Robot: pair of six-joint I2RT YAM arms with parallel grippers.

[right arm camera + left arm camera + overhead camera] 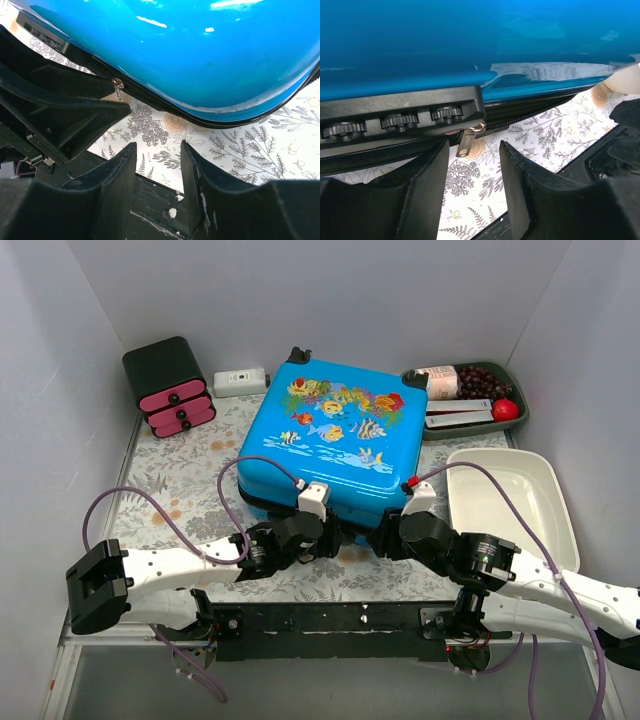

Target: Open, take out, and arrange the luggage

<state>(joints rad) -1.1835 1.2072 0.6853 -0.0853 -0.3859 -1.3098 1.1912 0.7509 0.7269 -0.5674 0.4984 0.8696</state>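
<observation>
The luggage point(330, 435) lies flat in the middle of the flowered mat point(190, 480), fish side up. The part of its zip point(530, 116) that you can see is shut.

Your left gripper point(473, 152) and right gripper point(158, 150) are both held well above the mat, right up against the luggage's near side. Both have their fingers spread apart and hold nothing.

The shell looks hard, shiny and round. Your fingers would likely slip off it, and it is too big to pinch. It may be heavy too, so don't try to lift it by the shell.

Go for the small metal zip pull point(469, 140). It hangs just past the black lock block point(400, 120) with its 3 dials, right between the left fingers. It is thin and can swing, so close on it slowly and squarely. Then pull along the zip, not away from it.
</observation>
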